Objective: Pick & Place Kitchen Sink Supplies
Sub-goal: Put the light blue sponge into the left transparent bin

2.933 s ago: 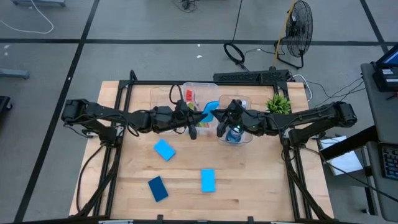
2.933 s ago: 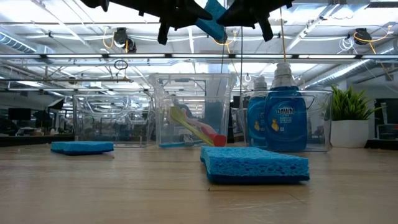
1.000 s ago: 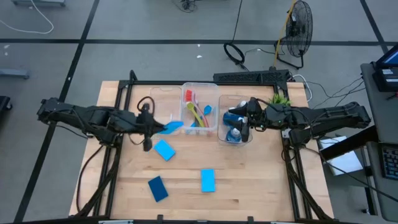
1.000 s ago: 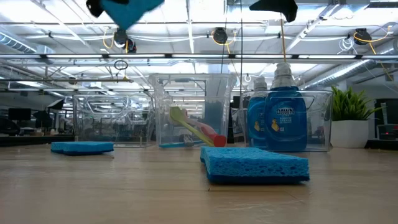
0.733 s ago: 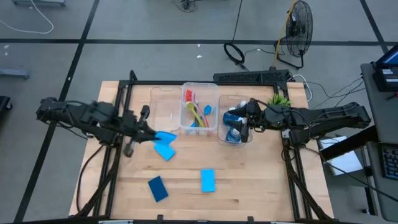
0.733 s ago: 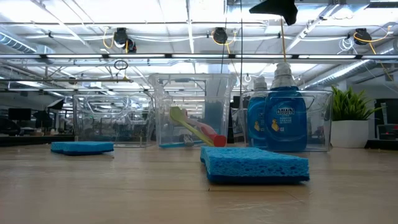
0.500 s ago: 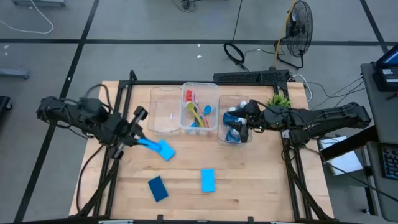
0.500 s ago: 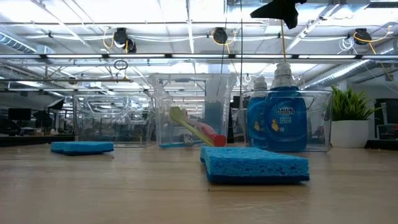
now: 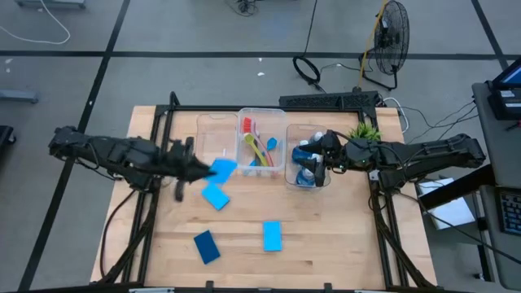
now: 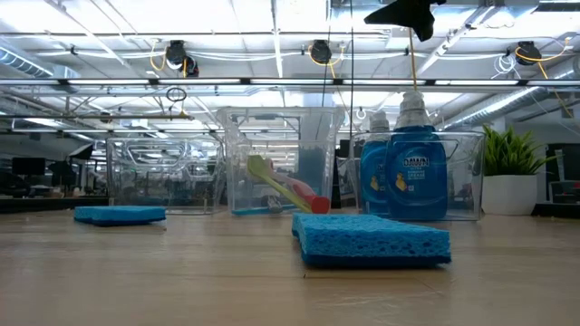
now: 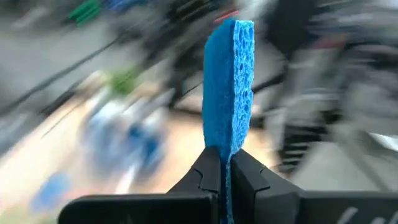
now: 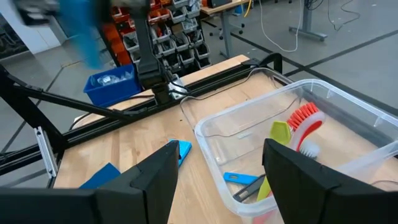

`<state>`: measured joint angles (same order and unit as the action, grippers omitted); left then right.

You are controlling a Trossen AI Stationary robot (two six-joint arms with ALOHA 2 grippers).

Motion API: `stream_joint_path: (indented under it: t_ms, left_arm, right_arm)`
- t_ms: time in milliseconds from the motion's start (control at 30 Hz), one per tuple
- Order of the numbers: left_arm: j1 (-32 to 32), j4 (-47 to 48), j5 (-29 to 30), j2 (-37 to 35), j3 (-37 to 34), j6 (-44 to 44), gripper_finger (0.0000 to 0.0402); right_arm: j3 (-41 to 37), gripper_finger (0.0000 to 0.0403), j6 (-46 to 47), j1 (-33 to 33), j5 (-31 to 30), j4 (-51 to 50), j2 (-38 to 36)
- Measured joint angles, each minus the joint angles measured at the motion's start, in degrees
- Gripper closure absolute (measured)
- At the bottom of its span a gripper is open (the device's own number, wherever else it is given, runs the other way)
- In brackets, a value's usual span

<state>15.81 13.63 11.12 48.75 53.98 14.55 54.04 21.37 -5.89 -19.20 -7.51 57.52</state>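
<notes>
left gripper (image 9: 200, 168) clamps flat blue sponge (image 9: 222, 169) just beside empty clear bin (image 9: 215, 140) | right gripper (image 9: 319, 163) spread, over bottle bin (image 9: 290, 172)

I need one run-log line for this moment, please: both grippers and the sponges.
left gripper: shut on held sponge, near left bin | right gripper: open, above bottle bin | three sponges on table

Light is bright and even, coming from ceiling lamps at the top of the low view. The left wrist view is strongly smeared everywhere except the sponge (image 11: 229, 87). Shadows are soft.
</notes>
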Motion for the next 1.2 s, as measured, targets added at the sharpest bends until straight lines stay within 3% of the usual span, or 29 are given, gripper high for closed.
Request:
stream_joint_path:
  t_ms: [200, 400, 500, 867, 1200]
  left_arm:
    - [-2.9, 17.08, 19.7, 1.76, 0.0, 24.01, 0.0394]
    - [-7.47, 22.7, 31.71, 3.77, 0.0, 41.52, 0.0394]
    - [-11.04, 22.69, 30.89, 4.92, 0.0, 44.57, 0.0394]
    - [-23.23, 28.45, 19.17, 13.75, -0.02, 45.02, 0.0394]
    - [-31.77, 28.5, 12.64, 21.79, -0.08, 41.23, 0.0394]
  right_arm:
    - [0.0, 0.0187, 0.0, 0.0, 0.01, -0.02, 0.0]
    - [0.0, 0.0185, 0.0, 0.0, 0.02, -0.02, 0.0]
    - [0.0, 0.0184, 0.0, 0.0, 0.04, -0.02, 0.0]
    - [0.02, 0.0184, 0.43, 0.0, 0.07, -0.03, 0.0]
    - [0.02, 0.0186, 0.44, 0.0, 0.09, -0.07, 0.0]
